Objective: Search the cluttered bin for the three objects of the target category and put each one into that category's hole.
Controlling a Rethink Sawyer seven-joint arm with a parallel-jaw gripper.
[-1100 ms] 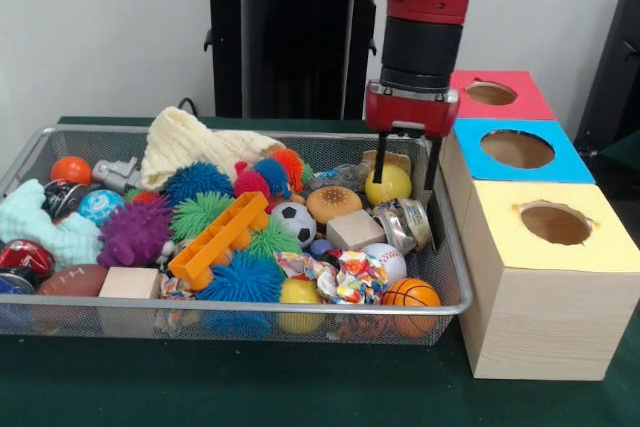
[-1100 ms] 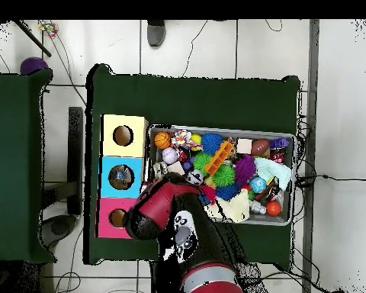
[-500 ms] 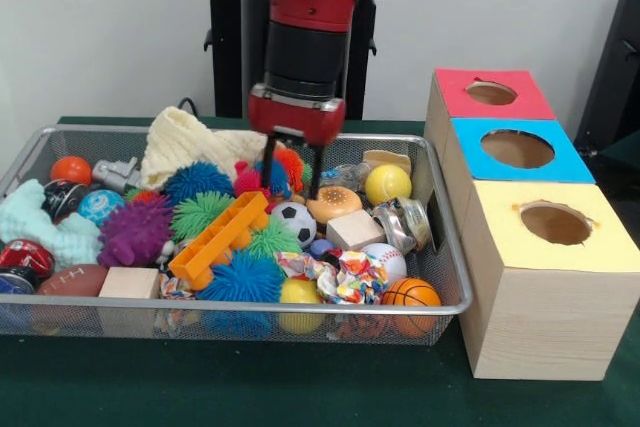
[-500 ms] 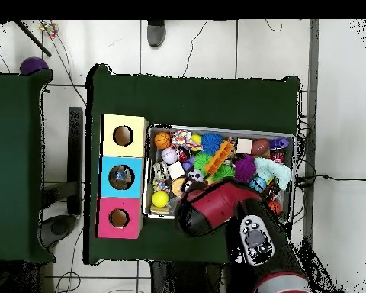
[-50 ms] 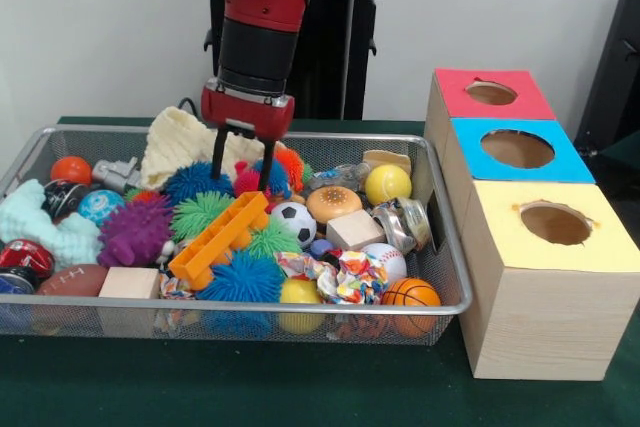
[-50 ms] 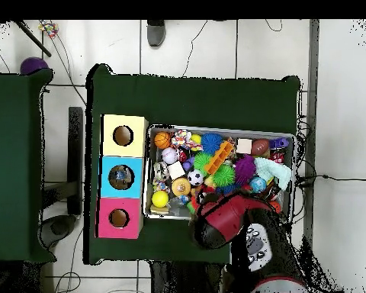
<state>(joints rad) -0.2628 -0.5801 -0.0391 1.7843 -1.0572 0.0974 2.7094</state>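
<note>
- The wire mesh bin [image 5: 440, 237] stands on the green table [image 5: 300, 387] and is packed with mixed toys.
- Spiky rubber balls cluster at the bin's centre: a purple one [image 5: 133, 230], a green one [image 5: 198, 213], a blue one [image 5: 195, 182] behind it, a second blue one [image 5: 242, 277] near the front wall, and a pink, blue and orange group [image 5: 268, 173] towards the back.
- Smooth balls lie mostly in the right half: a yellow ball [image 5: 388, 184], a soccer ball [image 5: 294, 221], a baseball [image 5: 385, 259], a small basketball [image 5: 410, 293]; a brown football [image 5: 70, 280] lies at the front left.
- An orange plastic block [image 5: 218, 239] lies tilted across the middle; two wooden blocks [image 5: 354, 229] [image 5: 129, 283] sit among the toys; a cream cloth [image 5: 190, 142] is heaped at the back.
- Three wooden boxes stand in a row just beside the bin, each with a round hole on top: red [image 5: 488, 94], blue [image 5: 518, 150], yellow [image 5: 555, 224].
- In the overhead view something rests inside the blue box's hole [image 6: 121, 177]; what it is cannot be told.
- The red arm [image 5: 262, 7] descends from above, near vertical, wrist pointing down.
- The gripper [image 5: 242, 159] hangs over the back of the bin, its two black fingers [image 5: 217, 154] spread apart, tips at the pink, blue and orange spiky group, holding nothing.
- In the overhead view the arm [image 6: 224, 221] covers the bin's edge nearest the robot.
</note>
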